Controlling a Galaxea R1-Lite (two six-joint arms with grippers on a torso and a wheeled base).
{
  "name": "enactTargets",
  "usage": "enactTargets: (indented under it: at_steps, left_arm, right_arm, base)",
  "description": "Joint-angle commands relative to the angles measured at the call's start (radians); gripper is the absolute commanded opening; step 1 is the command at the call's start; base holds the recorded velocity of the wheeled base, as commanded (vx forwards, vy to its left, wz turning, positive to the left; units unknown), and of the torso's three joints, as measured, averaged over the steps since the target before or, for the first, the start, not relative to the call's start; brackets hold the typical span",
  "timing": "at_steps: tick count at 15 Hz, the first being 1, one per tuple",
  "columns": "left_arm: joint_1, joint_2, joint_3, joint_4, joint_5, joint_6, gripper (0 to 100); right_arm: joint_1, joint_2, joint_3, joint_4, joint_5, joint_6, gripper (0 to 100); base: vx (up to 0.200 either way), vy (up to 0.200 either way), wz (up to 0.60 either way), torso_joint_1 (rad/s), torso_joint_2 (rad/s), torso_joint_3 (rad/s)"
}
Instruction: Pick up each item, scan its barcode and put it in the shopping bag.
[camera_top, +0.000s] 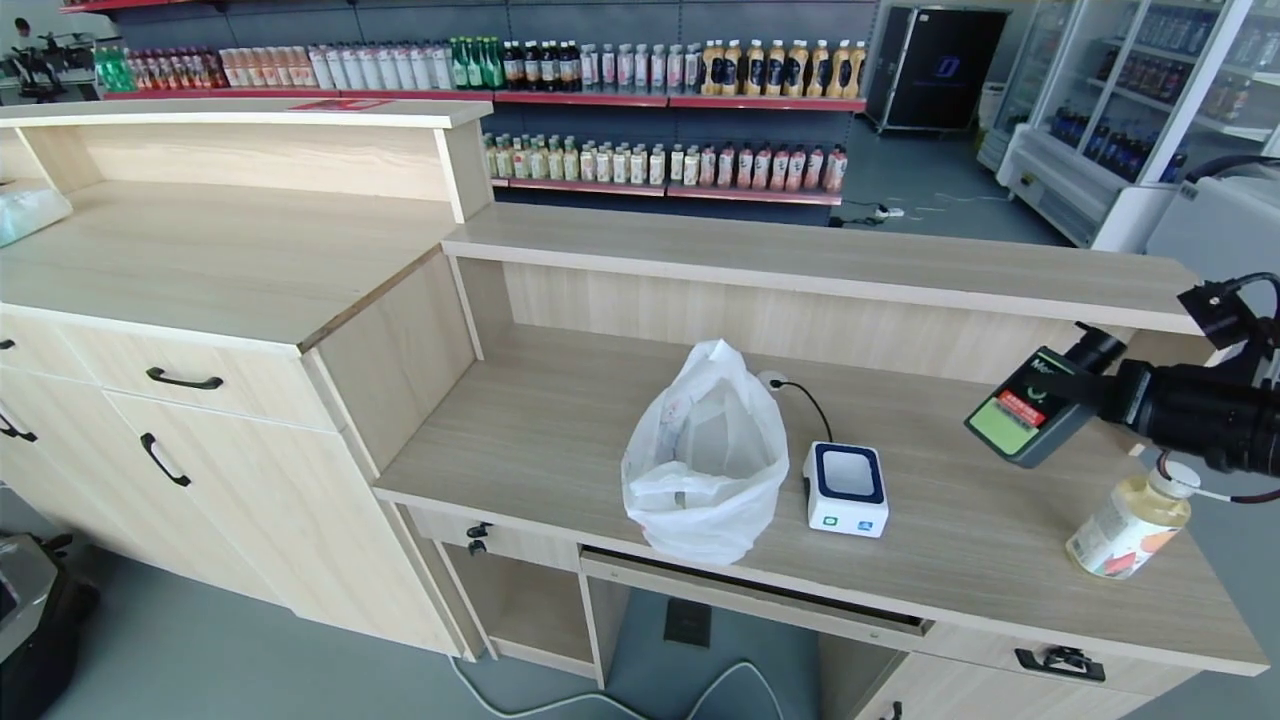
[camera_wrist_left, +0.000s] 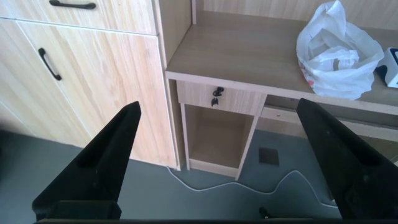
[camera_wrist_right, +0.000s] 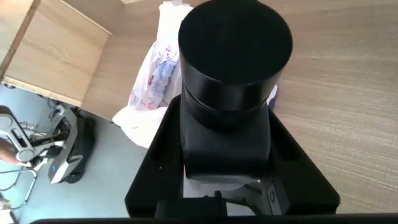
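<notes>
The left gripper (camera_wrist_left: 217, 168) hung off the counter (camera_top: 540, 430), out before its front-left corner and over the floor, its jaws spread wide with nothing between them.

The bag (camera_top: 705, 460), white plastic with its mouth open, stood on the counter about midway along, close to the front edge. I could make out some contents through the plastic in the left wrist view (camera_wrist_left: 339, 53), but not what they were.

Just to the right of the bag sat the scanner (camera_top: 846, 488), a small white box with a dark-framed window facing up. It too was near the front edge, and a black cable (camera_top: 805, 398) ran from it toward the back wall.

Farther right, the right gripper (camera_top: 1088, 388) was pinching a black bottle (camera_top: 1020, 415) with a green label. It held the bottle in the air above the counter's right end, well apart from the scanner. In the right wrist view the bottle's round black cap (camera_wrist_right: 235, 43) stood out past the jaws (camera_wrist_right: 227, 165).

Below it, a pale bottle (camera_top: 1130, 525) with a white cap stood on the counter near the front-right corner.
</notes>
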Motion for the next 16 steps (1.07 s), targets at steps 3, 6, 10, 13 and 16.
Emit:
enactTargets:
  at_steps: [3,6,10,13,16]
  left_arm:
    - [0.000,0.000,0.000,0.000,0.000,0.000,100]
    - [0.000,0.000,0.000,0.000,0.000,0.000,100]
    - [0.000,0.002,0.000,0.000,0.000,0.000,100]
    - [0.000,0.000,0.000,0.000,0.000,0.000,100]
    - [0.000,0.000,0.000,0.000,0.000,0.000,100]
  right_arm:
    - [0.002,0.095,0.006,-0.002,-0.002,-0.101,0]
    - [-0.001,0.139,0.009,-0.035,-0.008,-0.151,0]
    - [0.008,0.187,-0.002,-0.090,-0.005,-0.151,0]
    - [0.010,0.222,-0.006,-0.116,-0.007,-0.151,0]
    - [0.010,0.246,-0.005,-0.153,-0.008,-0.151,0]
  base:
    - [0.000,0.000,0.00,0.000,0.00,0.000]
    - [0.000,0.000,0.00,0.000,0.00,0.000]
    - [0.000,0.000,0.00,0.000,0.00,0.000]
    - [0.000,0.000,0.00,0.000,0.00,0.000]
    - [0.000,0.000,0.00,0.000,0.00,0.000]
